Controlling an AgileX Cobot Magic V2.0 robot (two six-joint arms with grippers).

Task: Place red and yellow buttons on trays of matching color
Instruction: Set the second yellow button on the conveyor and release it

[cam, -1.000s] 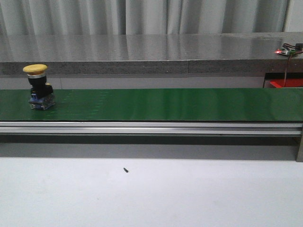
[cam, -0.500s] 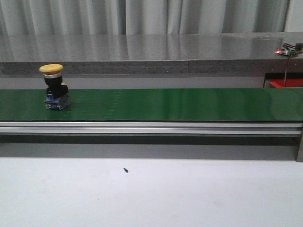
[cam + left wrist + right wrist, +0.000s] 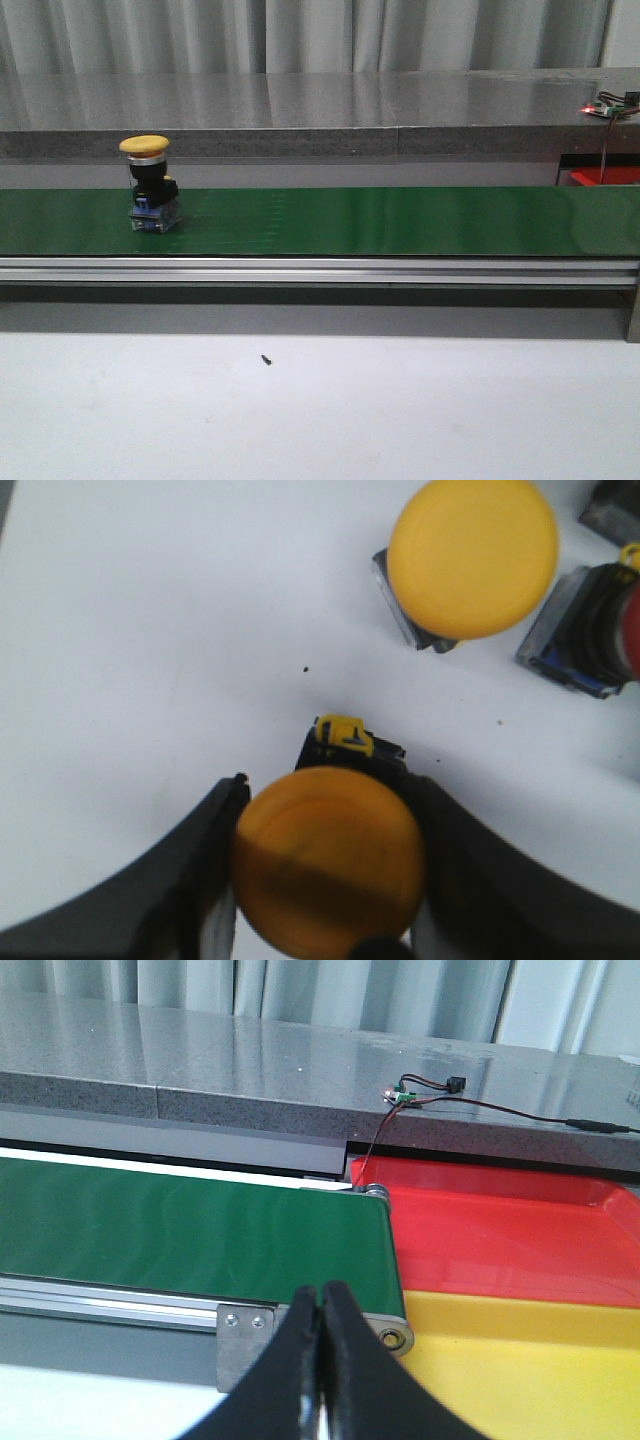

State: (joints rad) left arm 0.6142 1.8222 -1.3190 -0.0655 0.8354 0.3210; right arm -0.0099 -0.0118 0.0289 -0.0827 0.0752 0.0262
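— Starting from the left, what is seen of the progress?

— A yellow mushroom-head push button (image 3: 148,186) is stood upright on the long green conveyor belt (image 3: 400,220), near its left end and well apart from the trays. Off the belt, a second yellow-capped push button (image 3: 328,860) is clamped between the dark fingers of the left gripper (image 3: 325,880) over the white bench (image 3: 150,630). Beside it, a third yellow-capped button (image 3: 472,558) and a red-capped button on a black body (image 3: 598,630) are left waiting on that bench.

— And at the right?

— The right gripper (image 3: 320,1360) is held with its fingers pressed together on nothing, in front of the belt's right end. Just past that end, the red plastic tray (image 3: 500,1230) and the yellow plastic tray (image 3: 520,1370) are set side by side; no button is seen in the parts shown.

— So the task is judged how far along?

— Barely begun, it is judged: nothing has been sorted, and three of the four visible buttons remain to be placed on the belt.
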